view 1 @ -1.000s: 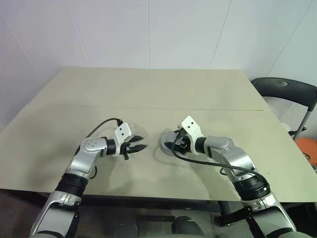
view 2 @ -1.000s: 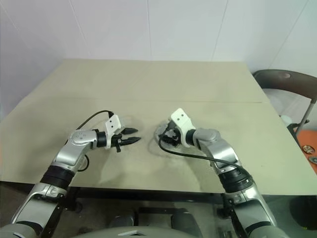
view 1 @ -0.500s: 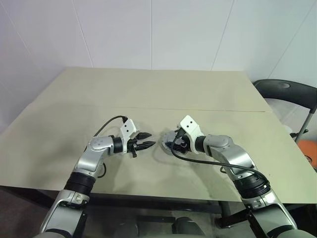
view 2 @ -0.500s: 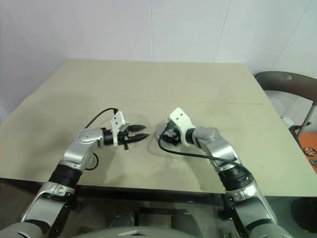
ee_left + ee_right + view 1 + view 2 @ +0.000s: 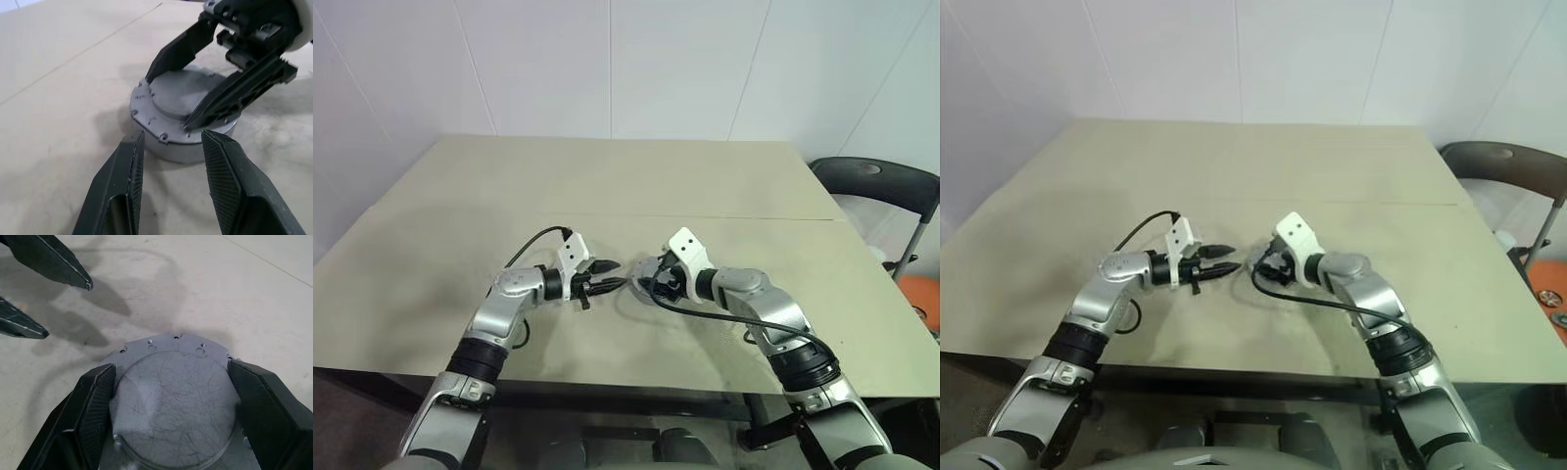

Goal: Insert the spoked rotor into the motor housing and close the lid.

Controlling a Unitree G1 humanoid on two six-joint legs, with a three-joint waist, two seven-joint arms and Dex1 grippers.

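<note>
The left tool [image 5: 168, 147] is hovering just above the beige counter [image 5: 636, 176] with its two black fingers [image 5: 124, 181] spread apart and gripping nothing, its tips pointing at the motor housing [image 5: 181, 105] just beyond them. The housing, a squat grey round casing with a flat scratched top and small holes along its rim, is resting on the counter. The right tool [image 5: 168, 382] is straddling the housing, its fingers [image 5: 95, 396] sitting against opposite sides of the raised round top.
</note>
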